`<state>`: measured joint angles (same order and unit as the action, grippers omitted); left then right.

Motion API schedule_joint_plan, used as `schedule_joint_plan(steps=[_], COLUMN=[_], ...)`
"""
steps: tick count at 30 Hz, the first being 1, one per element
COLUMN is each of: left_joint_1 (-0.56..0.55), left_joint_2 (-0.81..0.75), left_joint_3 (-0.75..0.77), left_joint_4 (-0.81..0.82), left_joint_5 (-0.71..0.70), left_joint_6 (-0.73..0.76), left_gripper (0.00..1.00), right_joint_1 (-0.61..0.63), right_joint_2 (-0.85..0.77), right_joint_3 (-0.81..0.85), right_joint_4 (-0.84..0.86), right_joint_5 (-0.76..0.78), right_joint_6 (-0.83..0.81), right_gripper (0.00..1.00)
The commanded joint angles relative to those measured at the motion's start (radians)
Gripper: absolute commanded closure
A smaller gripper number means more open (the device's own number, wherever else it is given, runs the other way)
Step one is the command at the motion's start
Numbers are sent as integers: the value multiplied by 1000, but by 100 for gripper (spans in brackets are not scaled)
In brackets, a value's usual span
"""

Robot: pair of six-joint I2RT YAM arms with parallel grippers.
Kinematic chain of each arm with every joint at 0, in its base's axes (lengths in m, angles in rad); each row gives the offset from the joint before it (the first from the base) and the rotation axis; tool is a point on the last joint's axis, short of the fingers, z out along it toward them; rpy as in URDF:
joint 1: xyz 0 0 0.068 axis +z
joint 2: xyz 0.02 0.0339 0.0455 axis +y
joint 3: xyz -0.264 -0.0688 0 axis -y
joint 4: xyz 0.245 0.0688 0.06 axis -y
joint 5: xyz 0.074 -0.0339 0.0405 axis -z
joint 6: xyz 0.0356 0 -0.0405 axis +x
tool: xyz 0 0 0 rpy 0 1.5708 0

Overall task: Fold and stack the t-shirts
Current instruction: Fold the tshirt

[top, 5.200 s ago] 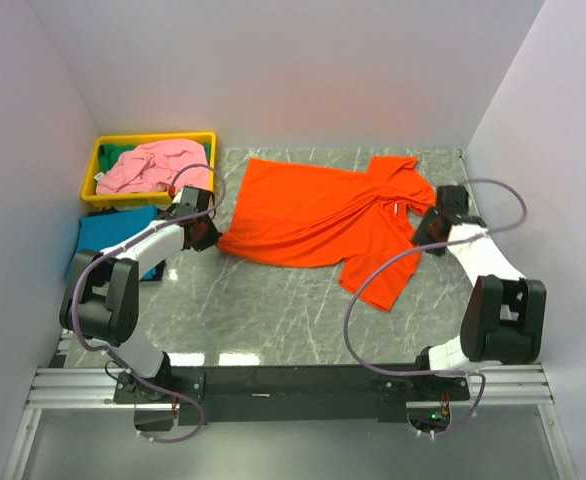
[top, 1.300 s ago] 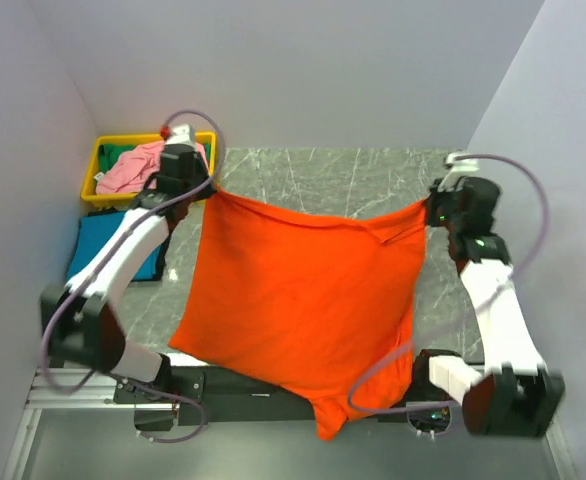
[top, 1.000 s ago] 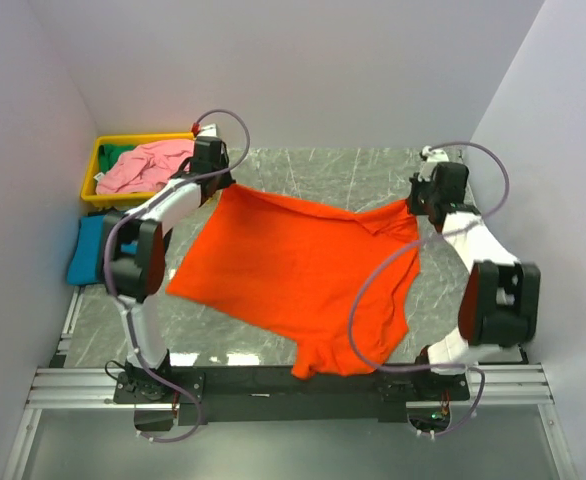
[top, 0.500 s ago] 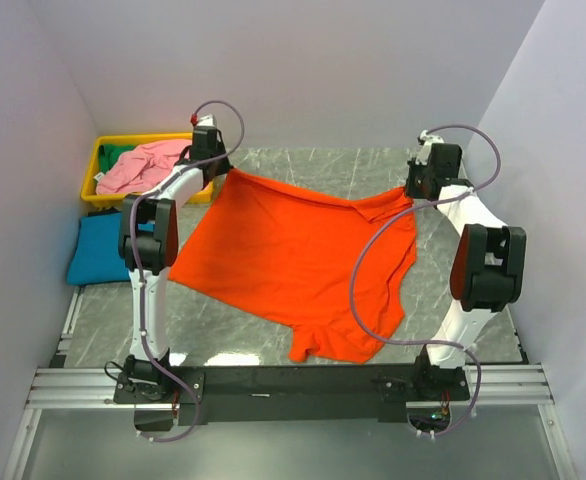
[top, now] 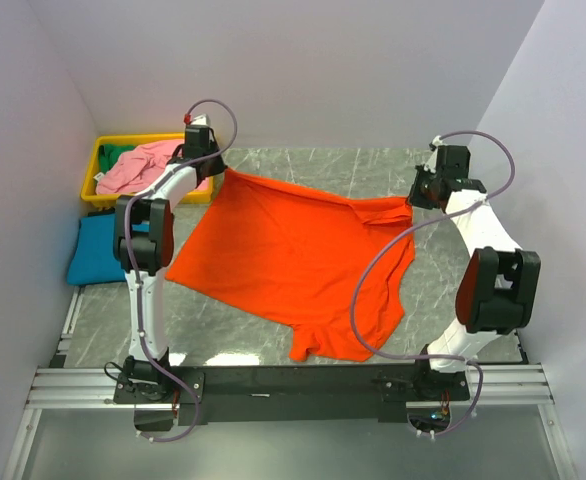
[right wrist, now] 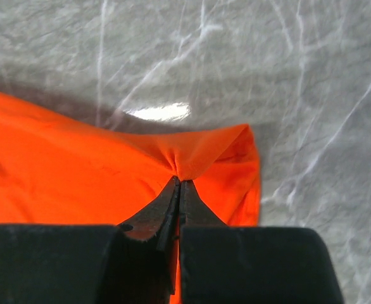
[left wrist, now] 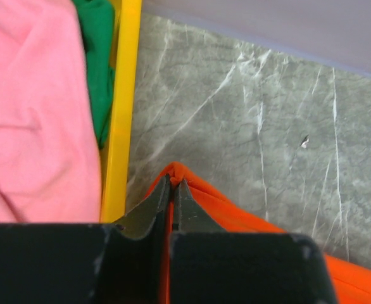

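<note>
The left gripper [left wrist: 173, 185] and right gripper [right wrist: 178, 183] were clamped on thin pinches of the orange shirt [top: 293, 260], which might slip under tension.

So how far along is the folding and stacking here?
Done: the teal t-shirt lies as a compact, apparently folded block beside the yellow tray. In hand: the orange t-shirt is spread open on the table, both sets of jaws shut on its far corners; no fold made yet. Left: folding it, then the pink t-shirt and the green garment, crumpled in the tray, and stacking all four.
</note>
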<state>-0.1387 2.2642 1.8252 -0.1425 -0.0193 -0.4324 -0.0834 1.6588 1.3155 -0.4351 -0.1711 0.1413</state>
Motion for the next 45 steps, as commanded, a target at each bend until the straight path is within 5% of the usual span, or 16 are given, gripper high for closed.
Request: schedule_joint_plan(steps=[1, 45], left_joint_1=[5, 7], left_joint_2=[-95, -157], left_joint_3=[-15, -58], left_joint_4=[-8, -233], left_joint_5=[12, -62], left_joint_6=[21, -19], left_gripper=[99, 99], right_joint_1=[-4, 19], right_joint_2=[-83, -491], right_joint_3=[-30, -588], right_joint_4=[-50, 18], right_joint_5=[-41, -195], right_joint_6=[70, 311], right_gripper=[100, 100])
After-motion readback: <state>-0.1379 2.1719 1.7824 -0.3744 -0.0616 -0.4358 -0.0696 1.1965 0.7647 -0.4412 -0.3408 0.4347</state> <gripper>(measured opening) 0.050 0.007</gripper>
